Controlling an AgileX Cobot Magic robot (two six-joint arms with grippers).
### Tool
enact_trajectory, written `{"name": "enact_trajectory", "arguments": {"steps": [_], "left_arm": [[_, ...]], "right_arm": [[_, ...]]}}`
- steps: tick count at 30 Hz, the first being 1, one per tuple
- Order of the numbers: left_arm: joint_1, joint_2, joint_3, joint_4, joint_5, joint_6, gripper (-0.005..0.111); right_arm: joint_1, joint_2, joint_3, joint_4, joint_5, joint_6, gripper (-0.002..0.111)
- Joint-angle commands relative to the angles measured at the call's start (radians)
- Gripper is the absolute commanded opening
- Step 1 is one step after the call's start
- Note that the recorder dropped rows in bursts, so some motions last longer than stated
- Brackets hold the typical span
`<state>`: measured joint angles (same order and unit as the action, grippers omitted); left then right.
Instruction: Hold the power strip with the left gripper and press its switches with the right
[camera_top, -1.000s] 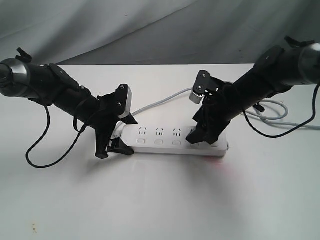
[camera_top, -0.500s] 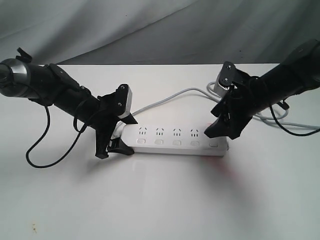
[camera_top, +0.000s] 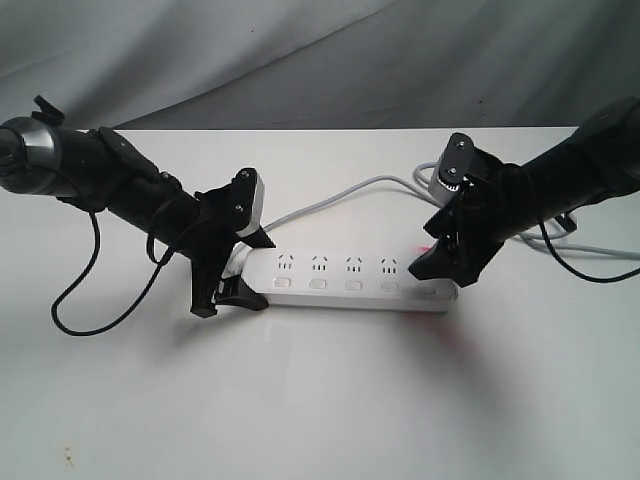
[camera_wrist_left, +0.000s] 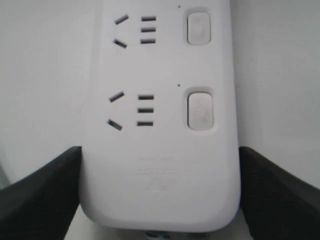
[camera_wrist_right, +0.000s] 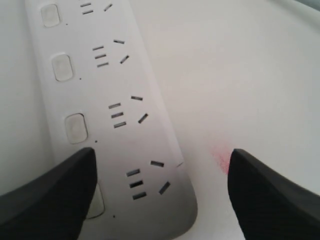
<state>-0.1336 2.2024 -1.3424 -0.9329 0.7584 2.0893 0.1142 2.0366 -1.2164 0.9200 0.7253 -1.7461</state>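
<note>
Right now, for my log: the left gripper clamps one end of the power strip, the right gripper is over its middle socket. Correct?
No: the exterior view shows the right gripper over the last socket, at the other end of the power strip. The rest holds.

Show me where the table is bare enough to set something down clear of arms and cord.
Widest bare patch: the table in front of the power strip, toward the camera. Crowded: both strip ends, where the left gripper and right gripper sit, and behind the strip, where the grey cord runs.
</note>
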Motion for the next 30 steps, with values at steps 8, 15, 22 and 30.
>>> {"name": "enact_trajectory", "arguments": {"steps": [8,15,22,30], "left_arm": [[-0.006,-0.001,-0.002,-0.011,-0.003,0.004,0.000],[-0.006,-0.001,-0.002,-0.011,-0.003,0.004,0.000],[-0.006,-0.001,-0.002,-0.011,-0.003,0.004,0.000],[-0.006,-0.001,-0.002,-0.011,-0.003,0.004,0.000]], "right_arm": [[-0.004,-0.004,0.039,-0.040,-0.059,0.007,0.068],[0.007,-0.004,0.042,-0.038,-0.062,0.007,0.068],[0.007,0.020,0.044,-0.080,-0.077,0.034,0.068],[0.007,0.084,0.044,-0.170,-0.094,0.118,0.068]]}}
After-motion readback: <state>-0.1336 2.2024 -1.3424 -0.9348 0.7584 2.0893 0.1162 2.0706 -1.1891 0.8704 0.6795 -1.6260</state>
